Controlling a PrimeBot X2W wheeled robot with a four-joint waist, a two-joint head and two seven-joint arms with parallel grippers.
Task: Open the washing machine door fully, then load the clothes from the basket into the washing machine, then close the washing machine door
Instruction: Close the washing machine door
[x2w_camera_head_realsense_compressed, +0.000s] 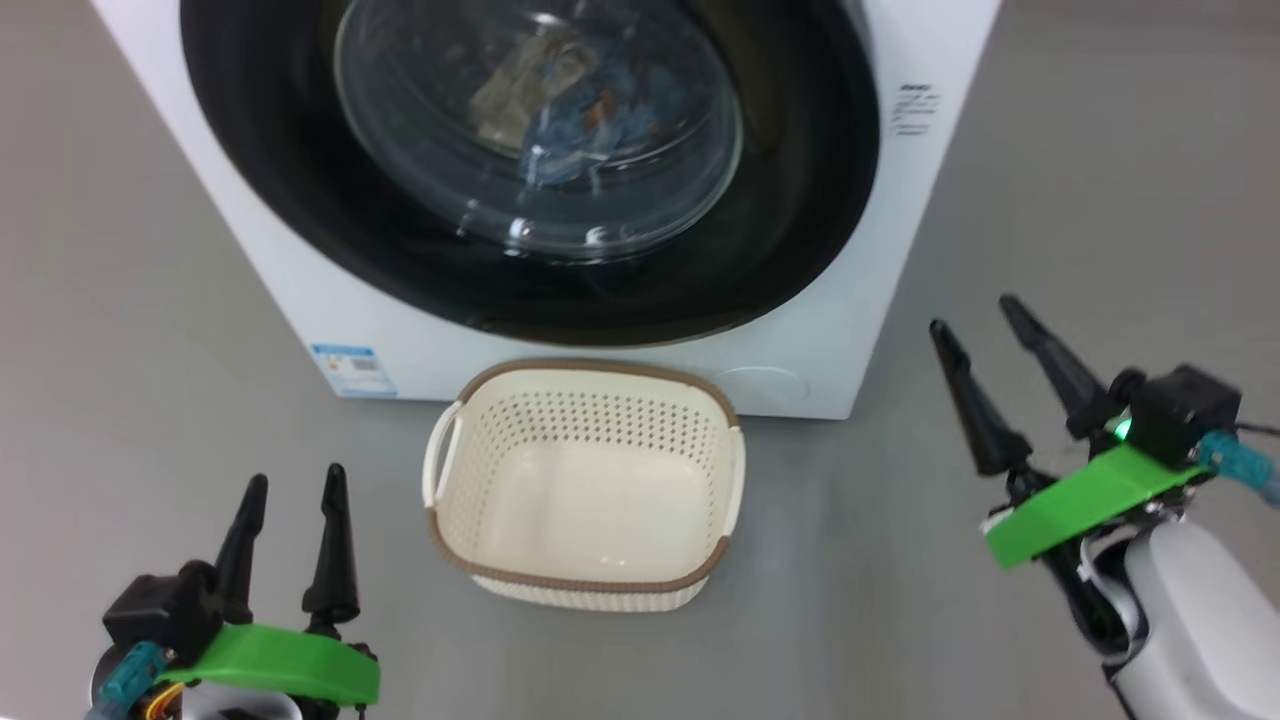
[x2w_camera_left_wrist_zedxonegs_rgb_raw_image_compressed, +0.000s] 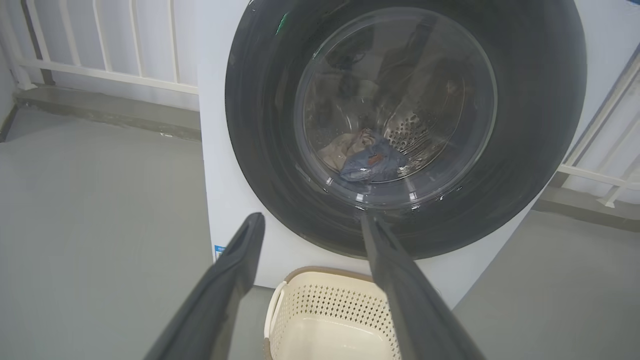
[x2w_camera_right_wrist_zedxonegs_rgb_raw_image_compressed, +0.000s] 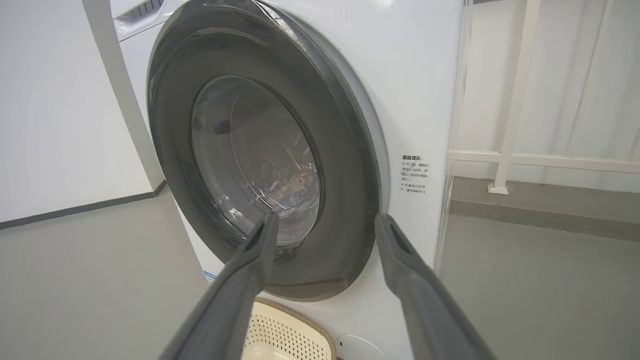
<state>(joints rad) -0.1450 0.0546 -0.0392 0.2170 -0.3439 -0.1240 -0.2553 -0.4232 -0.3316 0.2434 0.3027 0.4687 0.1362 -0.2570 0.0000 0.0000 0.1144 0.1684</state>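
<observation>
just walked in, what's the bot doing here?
Laundry run looks about done. The clothes sit inside the washing machine, seen through the washing machine door, which looks shut. The basket in front is empty. Left gripper and right gripper are open, holding nothing, clear of the door.

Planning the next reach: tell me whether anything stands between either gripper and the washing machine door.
Nothing visible does. The left gripper and right gripper face the washing machine door across open air. The empty basket stands below the door and looks clear of both paths.
</observation>
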